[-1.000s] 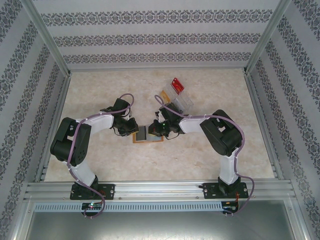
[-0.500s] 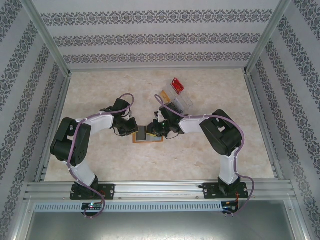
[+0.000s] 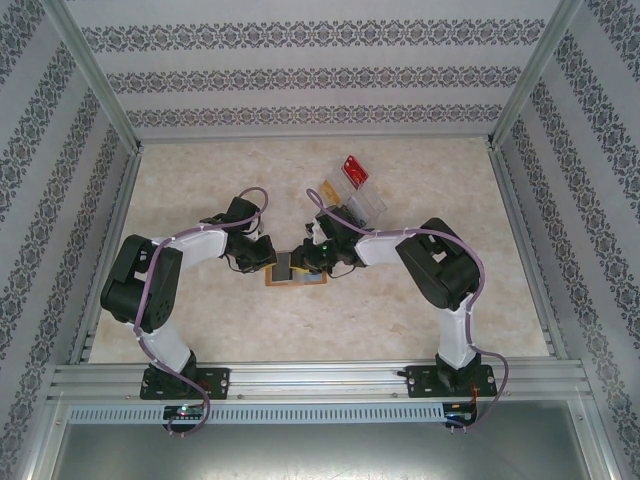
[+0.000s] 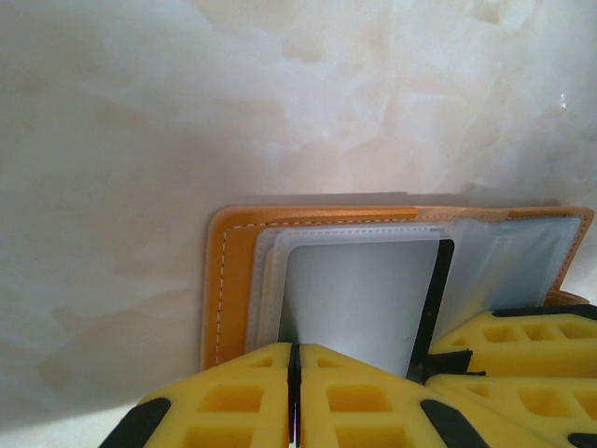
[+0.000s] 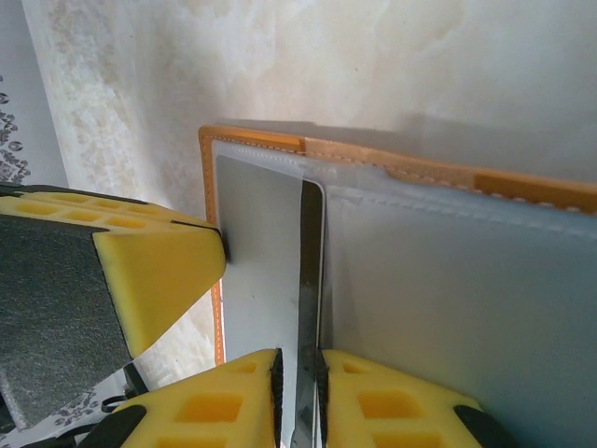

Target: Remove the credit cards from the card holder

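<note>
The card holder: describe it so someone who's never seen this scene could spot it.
At the middle of the pale marbled table, where the left gripper and right gripper meet, the card holder lies open. It is flat with an orange-tan stitched cover and grey see-through pockets, unlike the clear tray farther back.

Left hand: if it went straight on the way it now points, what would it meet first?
Most likely the grey credit card, which lies directly ahead of the slightly open left hand on the open card holder. The tips may already touch it; depth is unclear.
</note>
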